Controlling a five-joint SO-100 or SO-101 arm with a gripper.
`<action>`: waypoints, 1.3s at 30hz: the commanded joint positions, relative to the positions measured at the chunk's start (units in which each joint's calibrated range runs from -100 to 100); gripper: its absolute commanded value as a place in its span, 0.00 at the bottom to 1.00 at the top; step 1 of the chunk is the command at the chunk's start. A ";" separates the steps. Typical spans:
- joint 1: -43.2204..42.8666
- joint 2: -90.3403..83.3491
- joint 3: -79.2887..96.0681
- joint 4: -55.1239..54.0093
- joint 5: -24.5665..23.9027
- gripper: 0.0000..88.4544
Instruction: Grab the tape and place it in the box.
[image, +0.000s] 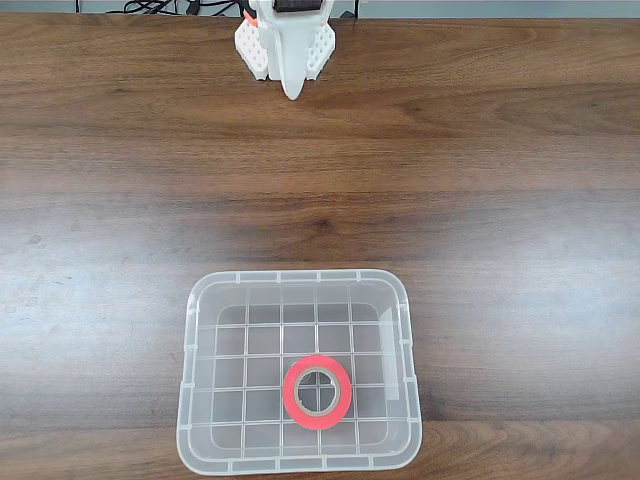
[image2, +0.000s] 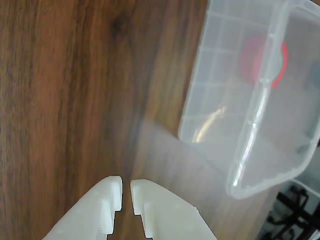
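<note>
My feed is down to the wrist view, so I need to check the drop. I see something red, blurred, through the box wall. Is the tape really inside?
Observer: Yes. In the fixed view the tape lies flat on the ribbed floor of the box, inside its walls.
Operator: Whereabouts in the box?
Observer: Near the middle of the floor, slightly toward the bottom edge of that picture.
Operator: And where is my arm relative to it?
Observer: The hand sits at the top edge of the fixed view, with bare table between it and the box.
</note>
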 joint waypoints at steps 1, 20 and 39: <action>-0.21 -14.52 19.18 -7.61 0.24 0.02; -0.21 -35.12 48.00 -14.80 -5.67 0.01; -0.14 -35.20 49.75 -15.40 -5.67 0.02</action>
